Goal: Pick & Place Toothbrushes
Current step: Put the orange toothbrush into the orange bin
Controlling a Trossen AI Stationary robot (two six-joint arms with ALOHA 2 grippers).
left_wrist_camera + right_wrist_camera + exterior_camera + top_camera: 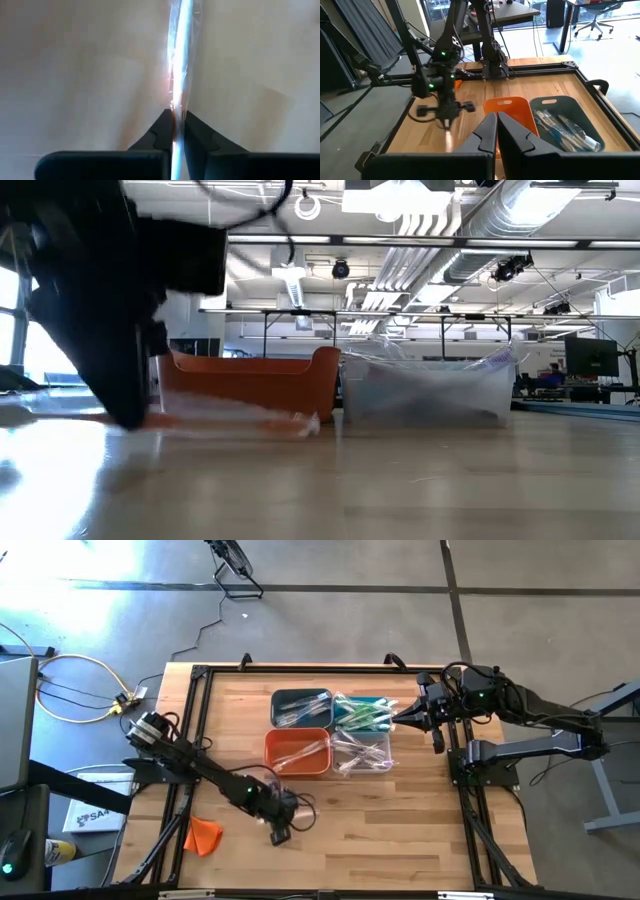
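Note:
My left gripper (279, 833) is low over the table near its near edge, shut on one toothbrush (181, 60), a pale stick in a clear shiny wrapper. In the low view that toothbrush (250, 420) stretches along the wood in front of the orange bin (297, 751). More toothbrushes lie in the dark grey bin (300, 707), the teal bin (362, 712) and the clear bin (362, 752). My right gripper (398, 718) hangs shut and empty above the teal bin's right side. My left gripper pinches the wrapped toothbrush between its two fingers, close to the middle. The fingers (160, 132) slant down from above, and the stick runs straight on ahead of them. The rest of it lies low along the table top (290, 421).
The four bins stand together in a block at the table's middle. A small orange cloth lump (203, 835) lies at the near left, beside the left arm. Bare wood spreads to the right of my left gripper. Black frame rails (192, 740) edge the table.

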